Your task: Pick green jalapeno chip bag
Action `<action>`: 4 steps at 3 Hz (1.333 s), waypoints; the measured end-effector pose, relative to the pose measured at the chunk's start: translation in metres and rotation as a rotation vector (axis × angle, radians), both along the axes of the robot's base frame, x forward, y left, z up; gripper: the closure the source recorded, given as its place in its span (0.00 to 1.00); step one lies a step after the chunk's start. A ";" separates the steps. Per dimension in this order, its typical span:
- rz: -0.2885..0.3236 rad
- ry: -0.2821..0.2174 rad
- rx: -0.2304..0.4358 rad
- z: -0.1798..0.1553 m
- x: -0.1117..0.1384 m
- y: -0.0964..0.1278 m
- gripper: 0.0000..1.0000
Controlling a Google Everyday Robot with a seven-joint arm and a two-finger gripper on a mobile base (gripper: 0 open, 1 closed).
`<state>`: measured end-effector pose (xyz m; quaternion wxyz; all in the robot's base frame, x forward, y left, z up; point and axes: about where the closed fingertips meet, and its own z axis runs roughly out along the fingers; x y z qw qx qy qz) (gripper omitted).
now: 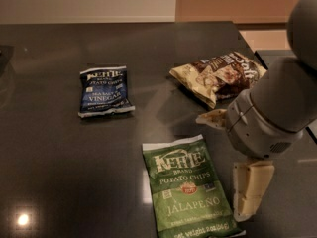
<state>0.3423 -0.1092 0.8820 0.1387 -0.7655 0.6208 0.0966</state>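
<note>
Cream gripper [250, 192] is held just right of the flat green foil jalapeno chip bag [190, 186]: approach step, judged.
It is open; the bag lies on the dark glossy table [59, 172], so centring over it and descending is called for.

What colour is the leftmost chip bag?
Leftmost bag: dark blue, white lettering, camera view. The gripper hovers beside the green bag.
</note>
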 end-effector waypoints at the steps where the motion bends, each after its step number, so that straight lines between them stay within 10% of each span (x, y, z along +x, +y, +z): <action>1: 0.069 0.017 -0.010 -0.020 -0.013 0.015 0.00; 4: 0.177 0.027 -0.125 -0.063 -0.033 0.042 0.05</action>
